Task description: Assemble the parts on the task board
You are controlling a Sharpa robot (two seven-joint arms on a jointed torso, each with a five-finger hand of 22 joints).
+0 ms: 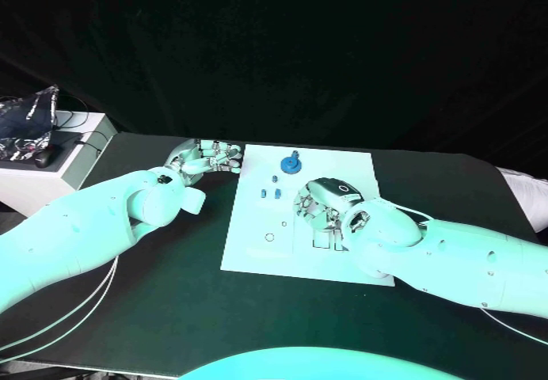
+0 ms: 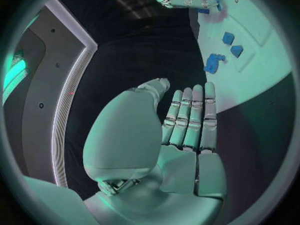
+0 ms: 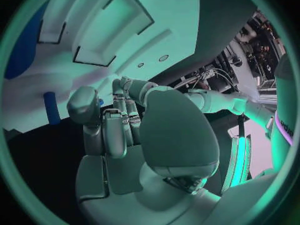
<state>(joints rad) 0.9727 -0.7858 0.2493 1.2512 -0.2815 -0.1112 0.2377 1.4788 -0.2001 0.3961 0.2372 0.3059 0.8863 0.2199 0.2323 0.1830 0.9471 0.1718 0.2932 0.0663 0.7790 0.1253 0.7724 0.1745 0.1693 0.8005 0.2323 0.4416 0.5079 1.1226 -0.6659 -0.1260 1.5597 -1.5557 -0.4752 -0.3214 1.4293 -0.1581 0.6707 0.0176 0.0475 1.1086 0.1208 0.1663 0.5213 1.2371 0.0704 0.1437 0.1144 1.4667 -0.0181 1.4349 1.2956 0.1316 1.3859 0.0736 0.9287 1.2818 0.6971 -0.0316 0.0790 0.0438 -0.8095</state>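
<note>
Task board (image 1: 257, 245) mid-table, left hand (image 1: 209, 157) beside its far-left corner, right hand (image 1: 328, 204) over it.

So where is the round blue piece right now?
In the head view, the round blue piece stands near the far edge of the task board, between the left hand and the right hand, touching neither.
</note>
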